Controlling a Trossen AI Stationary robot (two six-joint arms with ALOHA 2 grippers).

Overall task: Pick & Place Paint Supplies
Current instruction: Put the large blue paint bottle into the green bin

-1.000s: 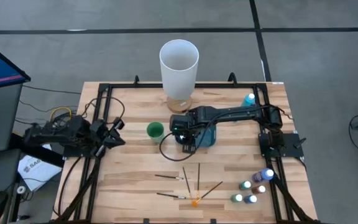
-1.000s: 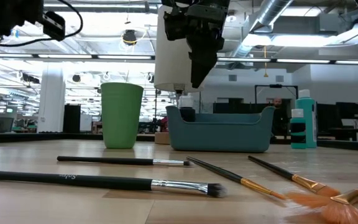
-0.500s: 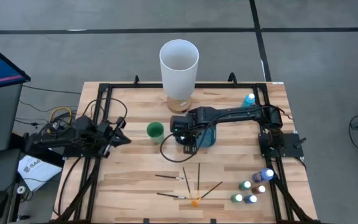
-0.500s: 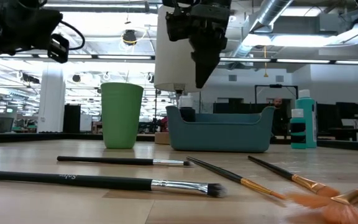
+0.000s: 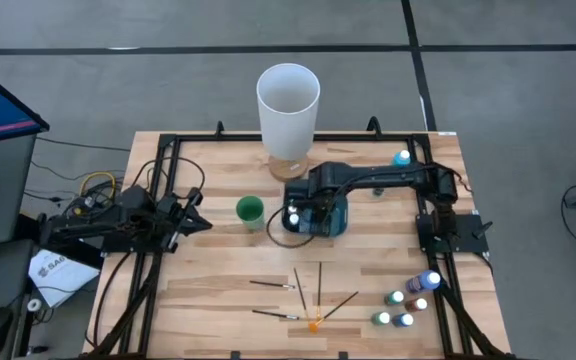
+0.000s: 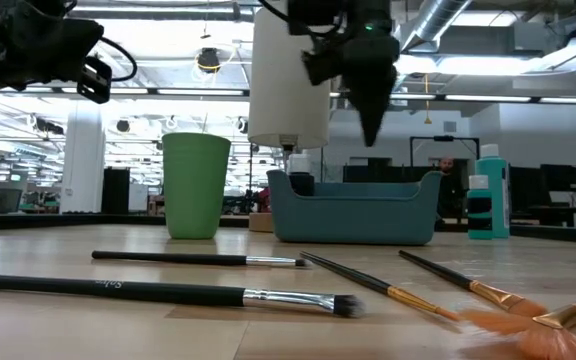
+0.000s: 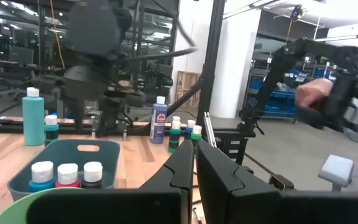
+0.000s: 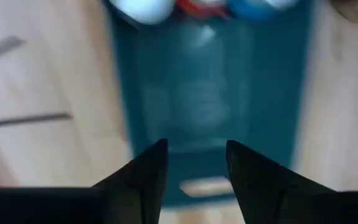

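Note:
A teal bin (image 5: 320,217) sits mid-table and holds three pale-capped paint bottles (image 7: 67,174) upright at its left end. My right gripper (image 8: 196,149) hangs open over the bin, pointing down with nothing between its fingers; the low view shows the gripper (image 6: 373,130) well above the rim. Several more bottles (image 5: 408,305) stand near the front right. Several thin brushes (image 5: 303,295), three orange-tipped (image 5: 315,323), lie flat on the wood in front of the bin. My left gripper (image 5: 196,222) waits shut at the table's left side.
A small green cup (image 5: 250,209) stands just left of the bin. A tall white cylinder (image 5: 288,105) stands behind it. One teal bottle (image 5: 400,158) is at the far right by the black frame rail. Bare wood lies between the brushes and the bin.
My right gripper has moved toward the table's right edge along the bin, staying above it, so a white cap now shows at the bin's left end. My left arm has sunk a little and swung slightly toward the table's middle, then kept still.

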